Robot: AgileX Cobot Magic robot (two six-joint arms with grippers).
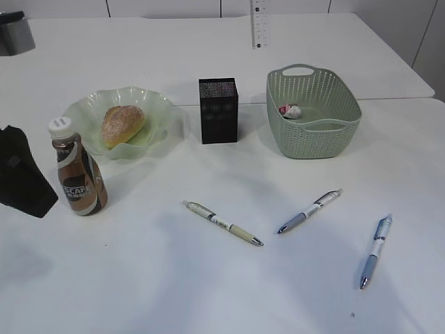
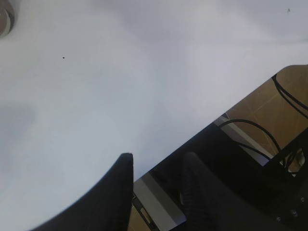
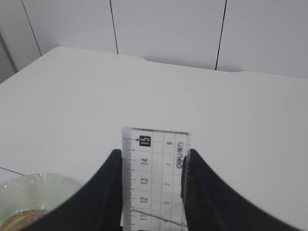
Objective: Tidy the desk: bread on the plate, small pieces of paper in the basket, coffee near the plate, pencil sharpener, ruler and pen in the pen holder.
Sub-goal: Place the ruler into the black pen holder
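clear plastic: the ruler (image 3: 154, 178) sits clamped between the right gripper (image 3: 153, 185) fingers, edges touching both pads, end marked 15 sticking out past the tips
ruler, exterior view: hangs upright at the top edge (image 1: 259, 24), above and behind the pen holder (image 1: 218, 110); its gripper is out of that frame
right claw: pinching the ruler across its width
left gripper (image 2: 156, 166): fingers parted, nothing between them, hovering over the desk (image 2: 144, 72) edge
left arm, exterior view: dark bulk at far left (image 1: 21, 174), just beside the coffee (image 1: 78, 177)
bread (image 1: 122, 124): in the plate (image 1: 156, 108)
coffee: upright, near the plate's front-left rim
pen holder: upright, mid-desk, between plate and basket (image 1: 313, 111)
basket: holds one crumpled scrap of paper (image 1: 290, 110)
beige pen (image 1: 222, 223): flat on the desk, in front of the pen holder
grey-blue pen (image 1: 309, 211): flat, right of the beige one
blue pen (image 1: 375, 251): flat, furthest right, well apart from both claws
pencil sharpener: can't make one out
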